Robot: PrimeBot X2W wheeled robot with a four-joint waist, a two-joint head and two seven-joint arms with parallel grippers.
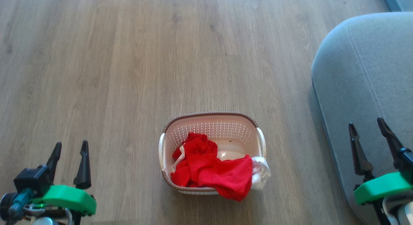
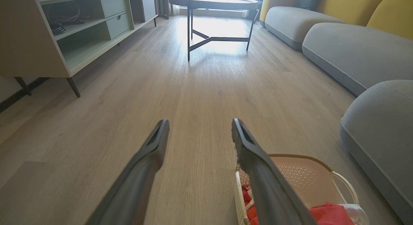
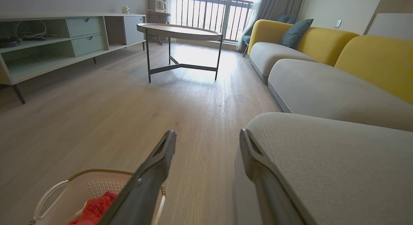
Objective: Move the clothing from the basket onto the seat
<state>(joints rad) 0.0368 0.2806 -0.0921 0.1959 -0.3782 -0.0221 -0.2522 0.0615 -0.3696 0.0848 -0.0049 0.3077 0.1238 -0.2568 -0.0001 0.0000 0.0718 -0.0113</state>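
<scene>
The basket [image 1: 209,128] sits on the wooden floor [image 1: 129,73]. It is cream, with perforated walls, a brown woven-look rim and pale side handles. In it lies the clothing [image 1: 206,154]. A bright red garment [image 1: 230,179], crumpled, fills the near half and spills over the near rim toward the right corner. A smaller white garment [image 1: 262,173] hangs over that same corner just beside the right handle. The far part of the basket's bottom lies bare.

The seat [image 1: 364,73], grey with a rounded edge and double lines of light stitching, stands to the basket's right, with a strip of floor between them. Floor runs open to the left of the basket and beyond it. In the wrist views a round table [image 3: 179,30] and a low cabinet [image 2: 48,41] stand well away.

The left pincer [image 1: 71,143] hangs open to the basket's left and holds nothing. The right pincer [image 1: 366,121] is open too, empty, showing against the seat's edge.
</scene>
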